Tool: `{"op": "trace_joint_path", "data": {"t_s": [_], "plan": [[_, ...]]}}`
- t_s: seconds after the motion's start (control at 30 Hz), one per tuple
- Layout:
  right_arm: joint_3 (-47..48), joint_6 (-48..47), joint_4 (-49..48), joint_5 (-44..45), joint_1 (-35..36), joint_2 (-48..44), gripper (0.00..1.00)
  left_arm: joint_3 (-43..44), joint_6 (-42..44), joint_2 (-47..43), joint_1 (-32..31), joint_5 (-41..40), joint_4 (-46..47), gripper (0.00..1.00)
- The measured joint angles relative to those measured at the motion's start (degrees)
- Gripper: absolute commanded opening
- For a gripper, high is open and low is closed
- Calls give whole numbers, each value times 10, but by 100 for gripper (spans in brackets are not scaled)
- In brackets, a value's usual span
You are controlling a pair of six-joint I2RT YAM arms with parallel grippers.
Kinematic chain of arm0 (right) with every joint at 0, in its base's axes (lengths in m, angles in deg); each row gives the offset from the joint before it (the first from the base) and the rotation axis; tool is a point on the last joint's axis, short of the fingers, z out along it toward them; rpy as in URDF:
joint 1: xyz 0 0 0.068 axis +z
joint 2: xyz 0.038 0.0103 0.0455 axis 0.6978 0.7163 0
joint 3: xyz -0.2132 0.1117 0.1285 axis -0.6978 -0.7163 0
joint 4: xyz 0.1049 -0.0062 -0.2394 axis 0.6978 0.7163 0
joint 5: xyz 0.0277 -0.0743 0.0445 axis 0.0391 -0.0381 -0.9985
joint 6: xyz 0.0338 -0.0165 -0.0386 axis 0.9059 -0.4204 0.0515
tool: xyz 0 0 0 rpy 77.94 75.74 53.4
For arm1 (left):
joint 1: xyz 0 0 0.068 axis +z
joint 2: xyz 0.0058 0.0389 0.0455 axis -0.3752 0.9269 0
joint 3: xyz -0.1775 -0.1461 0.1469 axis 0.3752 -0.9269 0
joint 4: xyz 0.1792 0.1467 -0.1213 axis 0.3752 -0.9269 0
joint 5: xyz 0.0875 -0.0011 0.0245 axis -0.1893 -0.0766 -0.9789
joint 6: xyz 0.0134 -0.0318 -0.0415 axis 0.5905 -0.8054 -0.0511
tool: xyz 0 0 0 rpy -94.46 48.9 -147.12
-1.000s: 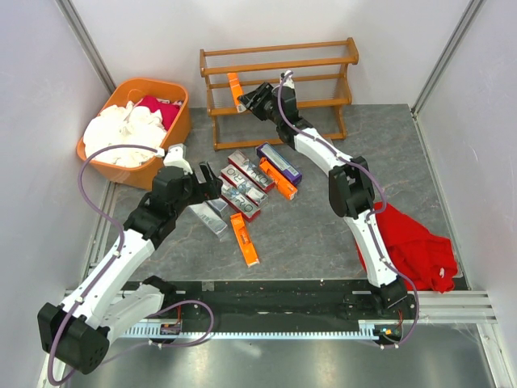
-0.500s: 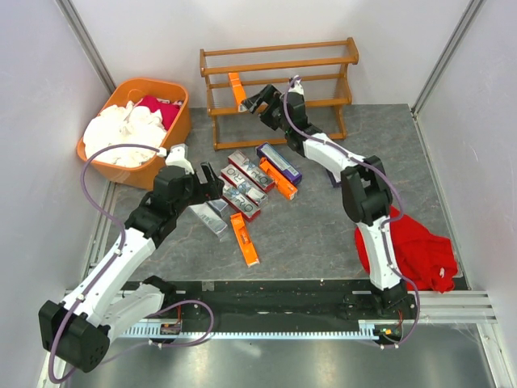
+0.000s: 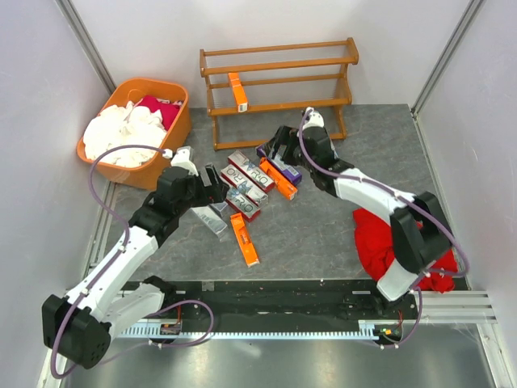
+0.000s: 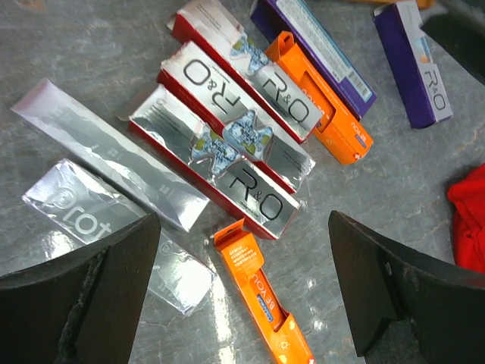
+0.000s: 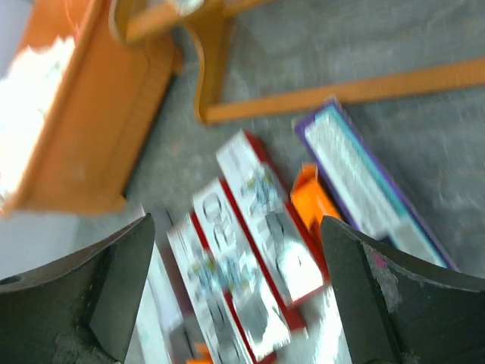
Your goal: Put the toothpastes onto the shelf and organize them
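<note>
One orange toothpaste carton (image 3: 237, 91) rests on the middle tier of the wooden shelf (image 3: 279, 55). The other toothpastes lie on the table in front of it: red-and-silver ones (image 3: 246, 174), orange ones (image 3: 244, 238), a purple one (image 3: 280, 162) and silver ones (image 3: 212, 218). My right gripper (image 3: 279, 145) hovers open above the pile's right end, over red-and-silver cartons (image 5: 269, 227) with nothing in it (image 5: 239, 288). My left gripper (image 3: 214, 184) is open above the pile, and an orange carton (image 4: 261, 296) lies below its gap (image 4: 242, 288).
An orange tub (image 3: 181, 129) of white and red cloths stands left of the shelf. A red cloth (image 3: 408, 242) lies at the right under my right arm. Grey walls close in both sides. A second purple carton (image 4: 420, 64) lies apart from the pile.
My right gripper opened, left the orange carton on the shelf's middle tier and pulled back over the pile. The left arm barely shifted.
</note>
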Motion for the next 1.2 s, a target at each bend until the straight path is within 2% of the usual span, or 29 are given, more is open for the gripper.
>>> {"op": "trace_joint_path", "data": {"t_s": [0.13,0.23,0.4,0.6,0.93,1.07,1.2], "plan": [[-81,-45,35,26,56,-83,98,-4,-8,16,3,13,5,100],[-123,-65,65,45,110,-110,98,-5,-16,24,5,23,10,100],[-170,-84,136,97,225,-118,98,-7,-27,36,9,38,13,100],[-176,-85,201,173,358,-114,95,-12,-36,41,11,50,16,100],[-136,-64,228,230,425,-42,77,-19,-47,41,15,54,24,100],[-124,-52,230,233,433,-7,62,-21,-50,41,18,59,24,100],[-119,-37,239,244,435,17,58,-21,-52,41,21,63,25,100]]}}
